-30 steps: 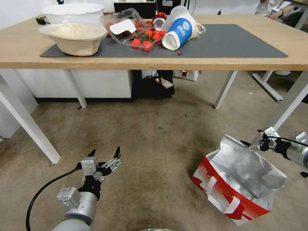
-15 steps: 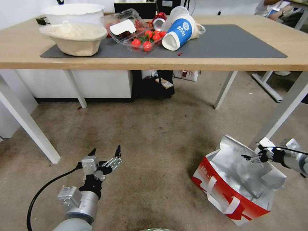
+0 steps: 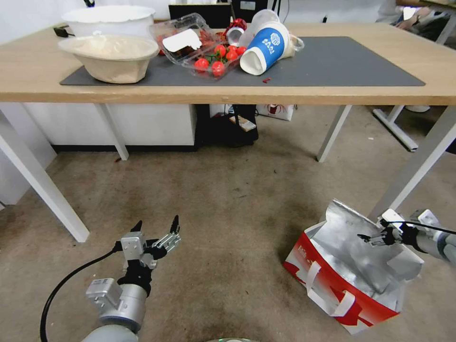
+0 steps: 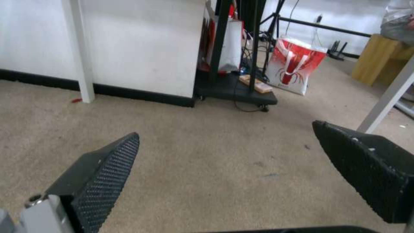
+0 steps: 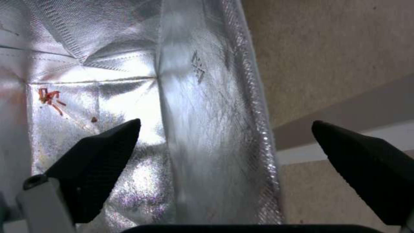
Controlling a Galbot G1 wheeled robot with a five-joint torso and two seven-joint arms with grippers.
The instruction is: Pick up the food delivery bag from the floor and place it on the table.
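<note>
The food delivery bag (image 3: 349,273) sits on the floor (image 3: 228,209), out in front of the desk (image 3: 228,92) and close by its right front leg, mouth open and the silver foil lining (image 5: 129,97) on show. Its white strap handles (image 3: 327,297) hang down the red-edged side that faces the robot. The right gripper (image 3: 368,237) hovers over the bag's open mouth, at the raised foil wall on the far side. From the right wrist camera the jaws are spread wide and straddle that foil wall: one black fingertip (image 5: 101,152) over the bag's inside, the other out over the floor, neither seen touching the foil. A few red scraps (image 5: 49,98) lie on the lining down inside the bag.

Away to the left of the bag, well apart from it, the left gripper (image 3: 156,232) is held low over bare floor, jaws spread and holding nothing.

Up on the desk, a dark grey mat (image 3: 332,61) carries a tipped blue-and-white paper cup (image 3: 266,47), a clear box of cherry tomatoes (image 3: 204,45) and a pale bowl (image 3: 109,57).
</note>
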